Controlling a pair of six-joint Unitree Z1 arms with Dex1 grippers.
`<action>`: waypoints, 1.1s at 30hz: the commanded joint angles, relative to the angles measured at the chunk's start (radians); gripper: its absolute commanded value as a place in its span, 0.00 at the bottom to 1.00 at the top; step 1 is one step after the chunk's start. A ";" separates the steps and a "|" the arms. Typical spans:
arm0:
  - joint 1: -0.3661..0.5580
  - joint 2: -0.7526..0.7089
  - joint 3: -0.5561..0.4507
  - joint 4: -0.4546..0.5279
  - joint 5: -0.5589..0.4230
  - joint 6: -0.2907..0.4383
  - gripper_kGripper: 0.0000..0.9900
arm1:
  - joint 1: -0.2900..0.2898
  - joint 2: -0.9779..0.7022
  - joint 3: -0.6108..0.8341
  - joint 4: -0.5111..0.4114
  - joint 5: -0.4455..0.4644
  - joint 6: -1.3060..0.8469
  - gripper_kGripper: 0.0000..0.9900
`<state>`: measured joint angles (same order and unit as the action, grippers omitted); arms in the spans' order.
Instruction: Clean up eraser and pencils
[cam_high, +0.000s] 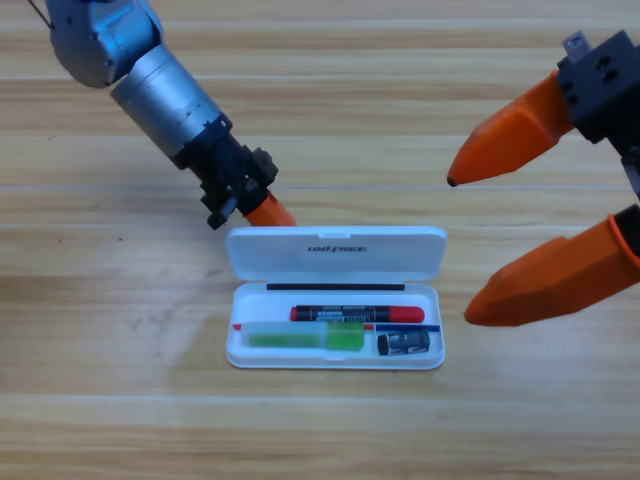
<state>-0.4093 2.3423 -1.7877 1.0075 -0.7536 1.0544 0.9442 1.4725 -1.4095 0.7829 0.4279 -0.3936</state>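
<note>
With the eraser (404, 343) and both pencils (356, 313) already lying in the white case (335, 297), the left end effector (268, 212), its gap hidden behind the raised lid (336, 252), should push it gently shut, while the right end effector (470, 250) waits wide open.

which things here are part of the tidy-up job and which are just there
Job:
eraser, in the white case
black-and-red pencil, in the case
green pencil, in the case
left gripper, at the lid's edge
white case, lid open

Just there:
right gripper, waiting at right, open
</note>
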 joint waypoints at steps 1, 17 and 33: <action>-0.055 -0.018 0.051 0.014 -0.010 0.013 0.00 | 0.027 0.025 0.033 -0.013 0.011 0.010 1.00; -0.132 -0.216 0.217 -0.083 0.154 -0.056 0.00 | 0.027 0.035 0.029 -0.013 0.012 0.015 1.00; -0.210 -0.314 0.370 -0.253 0.329 -0.145 0.00 | 0.027 0.048 0.029 -0.013 0.012 0.015 1.00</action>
<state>-0.5776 2.0491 -1.4722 0.7970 -0.4690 0.9352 0.9442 1.4746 -1.4094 0.7829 0.4282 -0.3823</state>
